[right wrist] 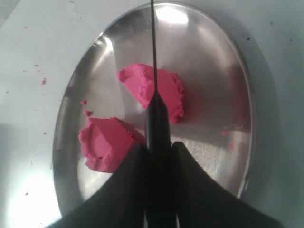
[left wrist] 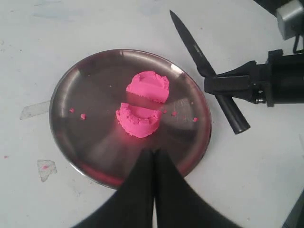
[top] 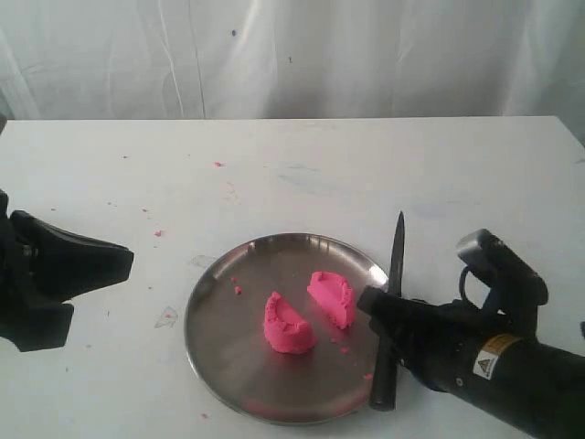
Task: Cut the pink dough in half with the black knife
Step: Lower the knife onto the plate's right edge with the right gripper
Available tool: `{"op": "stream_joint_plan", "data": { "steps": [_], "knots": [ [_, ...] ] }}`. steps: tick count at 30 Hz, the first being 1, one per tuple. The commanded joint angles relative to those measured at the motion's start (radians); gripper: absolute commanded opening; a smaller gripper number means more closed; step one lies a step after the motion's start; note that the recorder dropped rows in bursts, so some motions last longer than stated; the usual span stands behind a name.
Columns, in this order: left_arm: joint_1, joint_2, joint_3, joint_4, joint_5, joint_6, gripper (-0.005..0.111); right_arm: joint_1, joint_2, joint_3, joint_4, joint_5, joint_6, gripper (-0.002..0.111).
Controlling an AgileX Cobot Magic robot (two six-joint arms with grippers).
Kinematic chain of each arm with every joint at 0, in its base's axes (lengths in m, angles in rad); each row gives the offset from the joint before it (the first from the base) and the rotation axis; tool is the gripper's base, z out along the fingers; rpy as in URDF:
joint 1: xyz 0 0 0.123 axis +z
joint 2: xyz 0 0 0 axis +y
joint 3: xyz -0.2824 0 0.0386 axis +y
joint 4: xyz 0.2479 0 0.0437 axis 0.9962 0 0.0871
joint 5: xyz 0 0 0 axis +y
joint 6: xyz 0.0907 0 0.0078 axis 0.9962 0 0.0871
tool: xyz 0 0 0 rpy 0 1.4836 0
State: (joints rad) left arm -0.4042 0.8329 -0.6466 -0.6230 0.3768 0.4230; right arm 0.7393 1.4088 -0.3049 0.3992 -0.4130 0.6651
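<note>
Dough already in two; knife in the right gripper.
The dough lies as two halves with a clear gap between them on the plate, so the cut looks done and at most putting the knife down is left. The right gripper clamps the knife's handle at the plate's right rim. The left gripper is pinched closed on nothing. Count: two halves, one knife, one plate, a few crumbs.
</note>
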Motion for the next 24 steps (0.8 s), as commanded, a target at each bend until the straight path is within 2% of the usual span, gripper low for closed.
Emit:
{"op": "stream_joint_plan", "data": {
  "steps": [1, 11, 24],
  "knots": [
    [-0.002, -0.006, 0.006, -0.015, 0.005, -0.002, 0.0, -0.003, 0.078, -0.035, -0.016, -0.005, -0.015, 0.0],
    [-0.002, -0.006, 0.006, -0.015, 0.005, -0.002, 0.0, -0.003, 0.179, -0.084, -0.041, 0.004, -0.011, 0.0],
    [-0.002, -0.006, 0.006, -0.015, 0.005, -0.001, 0.0, -0.003, 0.188, -0.084, -0.041, 0.009, -0.009, 0.0]
  ]
}}
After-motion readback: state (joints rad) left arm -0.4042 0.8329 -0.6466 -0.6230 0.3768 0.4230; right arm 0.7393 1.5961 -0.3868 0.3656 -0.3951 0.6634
